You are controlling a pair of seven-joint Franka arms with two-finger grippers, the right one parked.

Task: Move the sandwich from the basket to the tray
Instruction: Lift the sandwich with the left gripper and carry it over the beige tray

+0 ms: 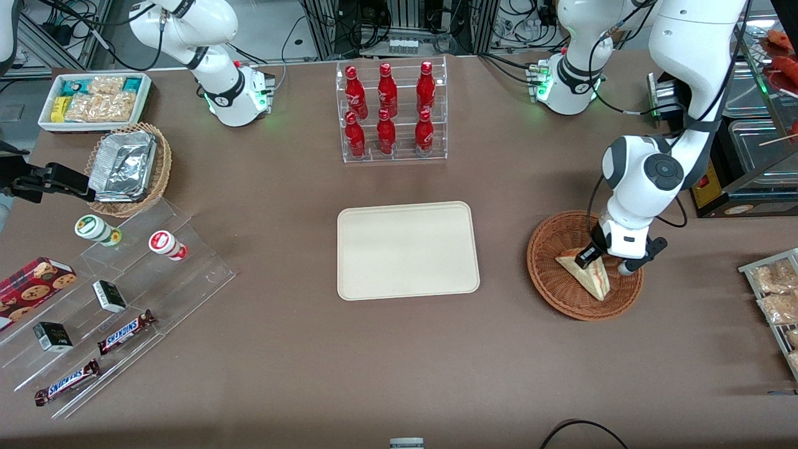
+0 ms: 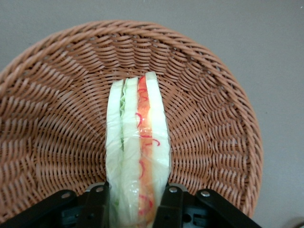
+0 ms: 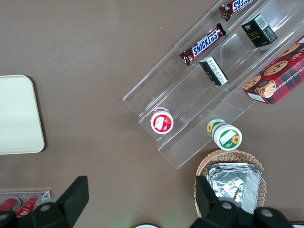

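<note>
1. The tray lies bare at the table's middle, nearer the front camera than the rack of red bottles.
2. The basket, toward the working arm's end, holds the sandwich.
3. The wrist view alone shows the gripper pinching the sandwich by its bread faces, the filling edge facing the camera, over the basket.
4. The front view puts the gripper above the basket.

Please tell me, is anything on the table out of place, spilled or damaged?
Nothing stands out. The sandwich lies in the basket with its wrapping intact, and the tool is above the basket with a finger on each side of it. The tray lies flat with nothing on it.
</note>
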